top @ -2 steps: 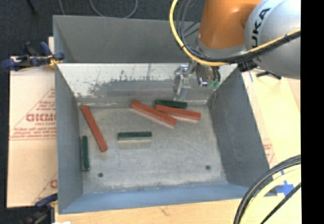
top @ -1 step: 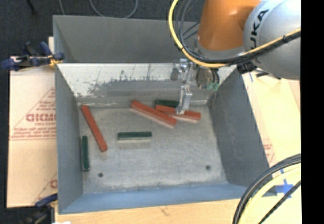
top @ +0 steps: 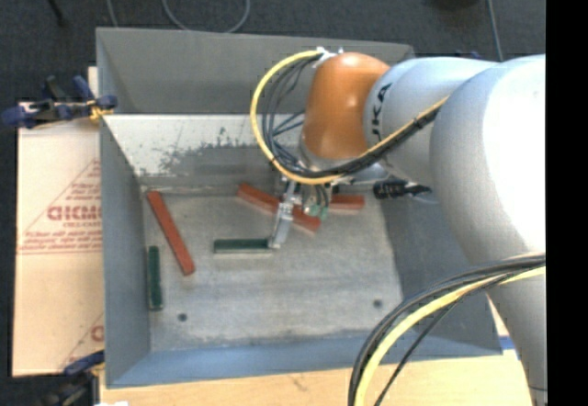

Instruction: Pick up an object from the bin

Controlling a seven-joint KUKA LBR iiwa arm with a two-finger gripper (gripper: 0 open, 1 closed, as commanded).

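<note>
My gripper (top: 282, 231) hangs low in the middle of the bin, under the orange wrist cover. Its slim metal tip touches or hovers just over the right end of a short dark green bar (top: 241, 246) lying flat on the bin floor. Right behind the gripper lies a small heap of red-orange bars (top: 260, 197), partly hidden by the wrist; one end (top: 348, 202) sticks out on the right.
A long red-orange bar (top: 171, 231) lies slantwise at the left of the floor. Another dark green bar (top: 154, 276) lies along the left wall. The arm covers the bin's right side.
</note>
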